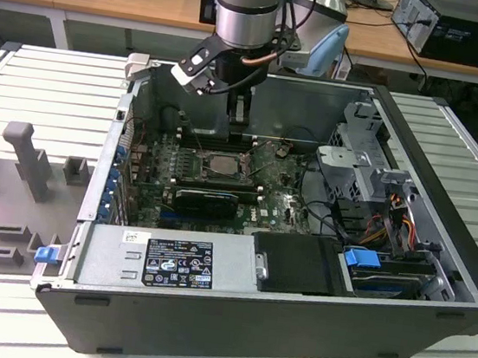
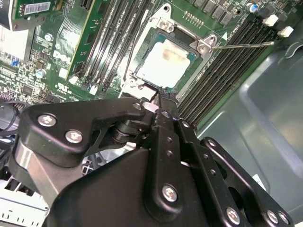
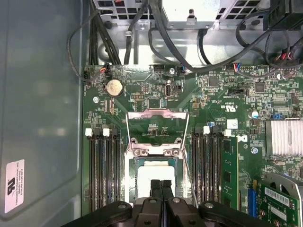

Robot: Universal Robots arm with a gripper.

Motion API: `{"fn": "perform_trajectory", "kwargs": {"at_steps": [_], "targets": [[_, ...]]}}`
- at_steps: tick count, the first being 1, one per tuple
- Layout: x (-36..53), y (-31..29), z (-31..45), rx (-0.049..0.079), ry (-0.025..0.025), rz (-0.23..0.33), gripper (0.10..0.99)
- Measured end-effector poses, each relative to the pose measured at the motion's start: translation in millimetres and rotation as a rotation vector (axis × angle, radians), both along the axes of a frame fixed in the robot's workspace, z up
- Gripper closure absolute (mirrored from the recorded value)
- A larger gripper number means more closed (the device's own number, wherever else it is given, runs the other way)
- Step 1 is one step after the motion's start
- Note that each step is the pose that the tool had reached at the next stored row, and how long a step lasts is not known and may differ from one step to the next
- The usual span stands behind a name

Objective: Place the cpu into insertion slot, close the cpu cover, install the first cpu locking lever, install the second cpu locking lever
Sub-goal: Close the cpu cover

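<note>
Gripper [image 3: 161, 183]: the two black fingers are pressed together, and nothing visible sits between them. In the exterior view the arm reaches down into the open computer case [image 1: 291, 325], with the gripper [image 1: 236, 128] just above the green board [image 3: 156, 94].

Chip [image 3: 152, 174]: it lies flat in the socket [image 3: 133, 174], pale face up. In the second wrist view the chip [image 2: 165, 64] looks square to the socket rim and level. The gripper tip [image 2: 162, 98] hovers at the chip's near edge; I cannot tell whether it touches.

Cover [image 3: 157, 113]: it is swung open, standing up from its hinge on the side of the socket away from the fingers. The green board shows through its window. It is not yet down over the chip.

Lever [image 2: 241, 46]: a thin metal rod runs out beside the socket over the memory slots and appears unlatched. It can also be seen beside the socket in the first wrist view [image 3: 188, 175].

Handling, as judged:
- The chip is light, stiff and flat, and likely delicate at its contact side. It should be touched only at its edges and not slid.
- The cover is a thin, rigid hinged plate. A push near its free edge should swing it over.
- The lever looks springy and slim, so it could easily slip off smooth fingers. The best purchase is at its bent end.
</note>
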State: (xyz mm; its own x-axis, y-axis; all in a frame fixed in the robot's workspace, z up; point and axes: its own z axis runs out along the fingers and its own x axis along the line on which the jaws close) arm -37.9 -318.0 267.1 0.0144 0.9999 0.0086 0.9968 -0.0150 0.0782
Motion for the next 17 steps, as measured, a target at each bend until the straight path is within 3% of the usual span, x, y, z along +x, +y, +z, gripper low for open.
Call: {"fn": "perform_trajectory", "kwargs": {"at_steps": [17], "targets": [[0.0,0.0,13.6,0.0,0.0,-0.005,0.98]]}}
